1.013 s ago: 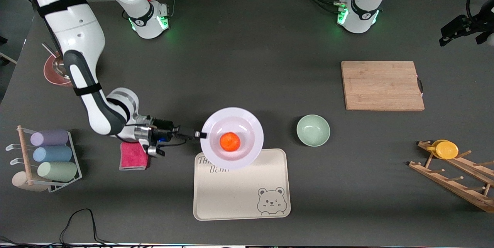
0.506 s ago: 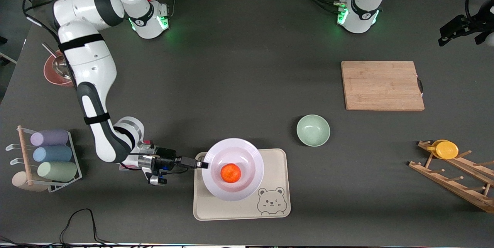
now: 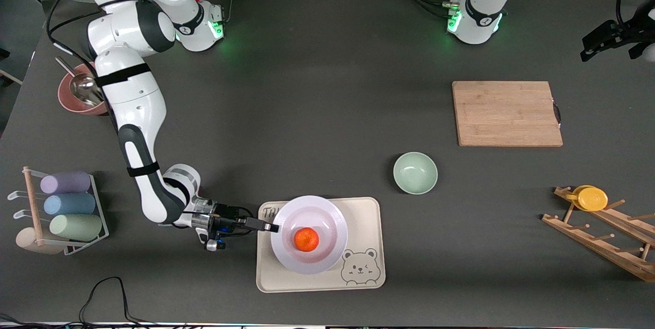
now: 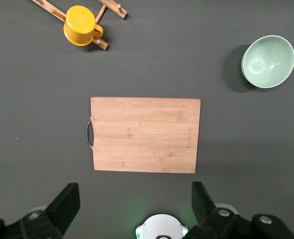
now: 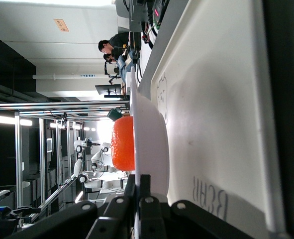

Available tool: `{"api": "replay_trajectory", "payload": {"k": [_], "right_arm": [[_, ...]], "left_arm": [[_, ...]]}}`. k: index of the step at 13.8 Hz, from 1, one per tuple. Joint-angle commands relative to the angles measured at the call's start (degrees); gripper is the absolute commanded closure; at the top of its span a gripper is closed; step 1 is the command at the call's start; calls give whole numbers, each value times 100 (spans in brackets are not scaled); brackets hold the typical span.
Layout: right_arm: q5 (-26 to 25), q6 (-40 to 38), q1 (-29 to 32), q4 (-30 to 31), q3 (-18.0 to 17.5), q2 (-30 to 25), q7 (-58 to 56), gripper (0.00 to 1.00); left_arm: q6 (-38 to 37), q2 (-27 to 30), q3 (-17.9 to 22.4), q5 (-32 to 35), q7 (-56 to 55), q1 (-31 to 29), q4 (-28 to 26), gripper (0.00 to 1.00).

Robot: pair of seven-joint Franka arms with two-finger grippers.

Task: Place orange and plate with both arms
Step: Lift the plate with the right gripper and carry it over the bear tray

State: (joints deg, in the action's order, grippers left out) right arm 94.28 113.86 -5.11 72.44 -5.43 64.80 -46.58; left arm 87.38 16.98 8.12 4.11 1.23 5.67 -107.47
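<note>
The white plate (image 3: 327,221) is over the cream bear tray (image 3: 366,216), with the orange (image 3: 306,239) in its centre. My right gripper (image 3: 274,227) is shut on the plate's rim at the side toward the right arm's end of the table. In the right wrist view the fingers (image 5: 139,191) pinch the thin plate rim (image 5: 154,144), the orange (image 5: 123,143) sits on the plate, and the tray (image 5: 216,109) lies close under it. My left gripper (image 4: 132,206) is open and empty, high over the table near the left arm's base; it is at the top right edge of the front view.
A pale green bowl (image 3: 415,173) stands beside the tray toward the left arm's end. A wooden cutting board (image 3: 506,113) lies farther from the camera. A wooden rack with a yellow cup (image 3: 592,198), a cup rack (image 3: 61,211) and a brown bowl (image 3: 77,94) stand at the table's ends.
My right gripper has carried the plate with the orange nearer to the camera and down, from the tray's edge to over the tray. The left arm has not moved.
</note>
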Motion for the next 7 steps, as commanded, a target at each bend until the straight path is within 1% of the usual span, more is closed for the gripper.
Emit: {"api": "replay_trajectory", "payload": {"k": [1, 6, 7], "right_arm": [[-102, -13, -69, -511, 6, 357, -52, 100], [-76, 5, -157, -582, 24, 445, -79, 100], [-76, 5, -157, -582, 24, 445, -71, 81]], "left_arm": [[33, 16, 23, 63, 70, 48, 15, 0], [-2, 59, -39, 98, 61, 30, -133, 0], [24, 60, -39, 98, 61, 22, -151, 0]]}}
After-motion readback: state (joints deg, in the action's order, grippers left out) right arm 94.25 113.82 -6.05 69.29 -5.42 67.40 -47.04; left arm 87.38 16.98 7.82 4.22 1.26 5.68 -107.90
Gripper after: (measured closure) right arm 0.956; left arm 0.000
